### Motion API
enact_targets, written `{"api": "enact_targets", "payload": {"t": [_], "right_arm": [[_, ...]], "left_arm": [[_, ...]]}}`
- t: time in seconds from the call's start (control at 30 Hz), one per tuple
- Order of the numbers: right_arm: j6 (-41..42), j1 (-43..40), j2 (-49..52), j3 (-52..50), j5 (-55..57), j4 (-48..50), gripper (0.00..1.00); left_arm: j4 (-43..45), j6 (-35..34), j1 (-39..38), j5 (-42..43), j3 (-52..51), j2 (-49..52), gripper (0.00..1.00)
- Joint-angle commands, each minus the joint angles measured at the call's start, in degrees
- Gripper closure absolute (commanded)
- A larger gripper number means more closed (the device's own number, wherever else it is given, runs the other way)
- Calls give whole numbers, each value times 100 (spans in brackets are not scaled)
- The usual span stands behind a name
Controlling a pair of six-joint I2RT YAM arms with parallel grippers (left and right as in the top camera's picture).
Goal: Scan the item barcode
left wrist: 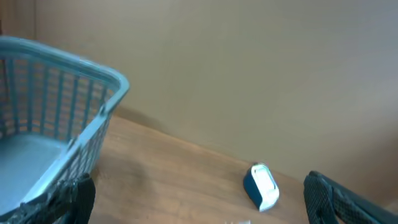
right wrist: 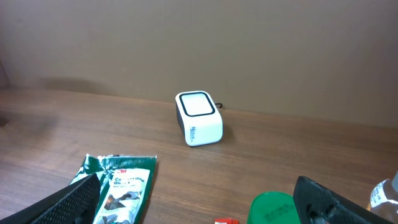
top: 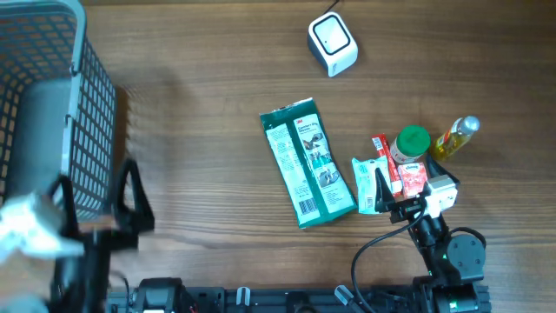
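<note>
The white barcode scanner (top: 333,43) sits at the back of the wooden table, also seen in the left wrist view (left wrist: 261,185) and the right wrist view (right wrist: 199,117). A green packaged item (top: 306,163) (right wrist: 118,186) lies flat mid-table with a barcode near its front end. My right gripper (top: 408,189) (right wrist: 199,214) stands open over a cluster of small items at the right, holding nothing. My left gripper (top: 100,204) (left wrist: 202,211) is open and empty at the front left, beside the basket.
A blue-grey wire basket (top: 52,96) (left wrist: 56,118) fills the left back corner. The right cluster holds a green-lidded jar (top: 412,143) (right wrist: 273,208), a yellow bottle (top: 456,136), a red packet (top: 388,161) and a small blue-white packet (top: 367,184).
</note>
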Motion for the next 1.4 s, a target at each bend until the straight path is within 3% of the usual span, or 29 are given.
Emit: {"api": "enact_targets", "payload": {"t": [0.0,0.17,0.33,0.4,0.57,0.7,0.97,1.23,1.37], "right_arm": [[-70,-35,-52,-7,-50,28,0],[-68,-35,-52,-7,-50,28,0],[-68,-35,-52,-7,-50,28,0],[-68,-35,-52,-7,-50,28,0],[-70,-35,-52,-7,-50,28,0],[-68,-33,-52,-7,-50,28,0],[-70,-33,-52,-7,-50,28,0],[-70,-35,-52,-7,-50,26,0],[-70,-33,-52,-7,-50,28,0]], "left_arm": [[-352,-50,-11,-76,-570,-977,0],[-391,-52,-11,-76,-1427,-1954,0],[785,-52,-13,24,-2365,-2286,0],[1781,-50,-13,146,-2745,-2284,0],[5488,-52,-11,426,-4264,-2286,0],[7099,-52,-11,444,-5316,-2288,0],[7119,-50,-11,402,-6533,-2288,0],[4385,-42,-11,245,-6529,-2288,0],[4245,933,-11,688,-6529,-2288,0]]}}
